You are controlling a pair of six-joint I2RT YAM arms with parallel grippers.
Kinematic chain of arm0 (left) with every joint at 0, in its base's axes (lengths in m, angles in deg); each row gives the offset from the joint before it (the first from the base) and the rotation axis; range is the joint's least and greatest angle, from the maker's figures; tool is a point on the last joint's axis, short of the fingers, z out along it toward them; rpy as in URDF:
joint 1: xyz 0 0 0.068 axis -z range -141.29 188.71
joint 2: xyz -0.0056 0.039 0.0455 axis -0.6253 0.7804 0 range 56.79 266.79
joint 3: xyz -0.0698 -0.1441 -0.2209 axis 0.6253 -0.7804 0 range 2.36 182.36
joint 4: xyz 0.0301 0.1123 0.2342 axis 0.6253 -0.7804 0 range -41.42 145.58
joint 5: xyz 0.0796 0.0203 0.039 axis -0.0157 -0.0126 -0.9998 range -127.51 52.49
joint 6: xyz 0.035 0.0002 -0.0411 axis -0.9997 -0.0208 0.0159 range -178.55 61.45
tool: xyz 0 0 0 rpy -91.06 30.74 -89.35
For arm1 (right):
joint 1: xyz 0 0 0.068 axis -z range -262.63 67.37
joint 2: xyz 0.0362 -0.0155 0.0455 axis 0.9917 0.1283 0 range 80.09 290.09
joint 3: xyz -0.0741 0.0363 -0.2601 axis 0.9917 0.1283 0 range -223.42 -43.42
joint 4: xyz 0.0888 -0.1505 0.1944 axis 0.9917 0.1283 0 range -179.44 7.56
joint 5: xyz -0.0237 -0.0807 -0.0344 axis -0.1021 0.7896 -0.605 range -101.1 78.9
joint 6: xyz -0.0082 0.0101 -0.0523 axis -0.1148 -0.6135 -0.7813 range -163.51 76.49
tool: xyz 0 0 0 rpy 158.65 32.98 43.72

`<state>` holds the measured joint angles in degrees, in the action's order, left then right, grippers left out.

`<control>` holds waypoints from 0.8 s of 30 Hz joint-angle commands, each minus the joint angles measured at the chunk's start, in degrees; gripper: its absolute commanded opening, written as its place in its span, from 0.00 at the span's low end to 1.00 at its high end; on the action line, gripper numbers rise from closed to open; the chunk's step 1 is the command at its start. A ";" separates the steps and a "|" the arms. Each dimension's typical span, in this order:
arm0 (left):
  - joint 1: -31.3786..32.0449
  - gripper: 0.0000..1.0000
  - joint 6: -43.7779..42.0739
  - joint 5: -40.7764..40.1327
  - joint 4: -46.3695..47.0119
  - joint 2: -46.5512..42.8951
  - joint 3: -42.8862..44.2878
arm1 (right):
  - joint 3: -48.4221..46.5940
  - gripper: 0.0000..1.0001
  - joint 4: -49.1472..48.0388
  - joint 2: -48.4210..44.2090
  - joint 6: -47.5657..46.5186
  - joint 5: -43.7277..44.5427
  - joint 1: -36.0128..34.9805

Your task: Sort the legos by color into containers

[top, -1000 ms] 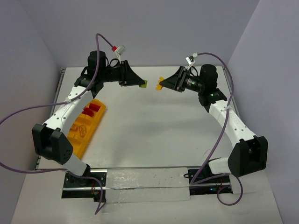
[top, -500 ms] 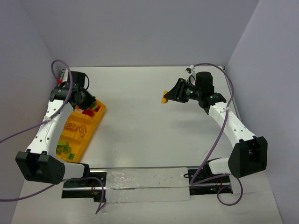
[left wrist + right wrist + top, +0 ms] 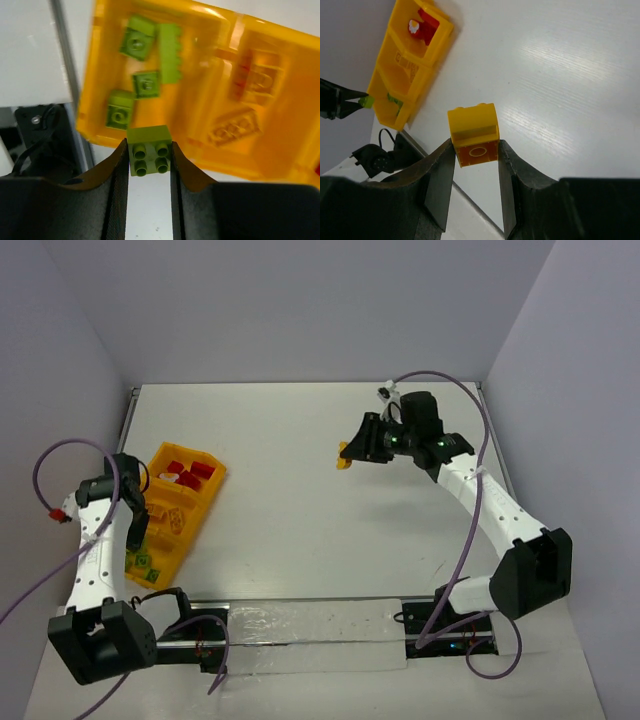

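Note:
The long orange-yellow tray [image 3: 208, 495] of containers lies at the table's left. Its far compartment holds red legos [image 3: 188, 473], the middle one yellow legos [image 3: 260, 80], and the near one several lime green legos [image 3: 146, 84]. My left gripper [image 3: 149, 156] is shut on a lime green lego [image 3: 149, 147] and hangs over the near end of the tray, above the green compartment. Above the table right of centre, my right gripper [image 3: 475, 150] is shut on a yellow lego [image 3: 472, 125], seen from above as a small yellow brick [image 3: 344, 457].
The table's left edge [image 3: 128, 430] runs close beside the tray. A clear strip [image 3: 310, 635] and the arm bases line the near edge. Purple cables [image 3: 60, 455] loop off both arms. Grey walls close in on three sides.
My left arm has swung from the table's back centre down to the tray's near end, carrying the green lego. The right gripper has shifted slightly forward with its yellow lego.

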<state>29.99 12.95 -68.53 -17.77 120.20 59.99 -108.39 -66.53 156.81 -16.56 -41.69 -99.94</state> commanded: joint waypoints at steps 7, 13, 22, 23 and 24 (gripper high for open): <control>-14.17 0.00 -7.32 7.33 7.85 -1.57 -7.27 | -5.74 0.00 1.35 3.16 -2.75 4.24 -7.58; -16.24 0.00 -7.74 6.77 8.35 0.09 -6.47 | -6.17 0.00 1.53 2.81 -2.78 4.39 -8.62; -18.88 0.63 -9.53 7.12 10.85 -0.22 -6.12 | -9.53 0.00 3.21 4.83 -3.75 6.68 -12.30; -18.94 0.76 -10.00 7.06 11.08 -0.16 -5.95 | -9.78 0.00 3.09 5.29 -3.75 6.91 -13.10; -19.05 0.84 -10.45 7.03 11.28 -0.17 -5.74 | -9.95 0.00 3.03 5.74 -3.79 7.07 -13.54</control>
<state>11.78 4.29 -61.46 -9.04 120.62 52.40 -114.43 -63.19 161.30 -19.13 -36.18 -111.22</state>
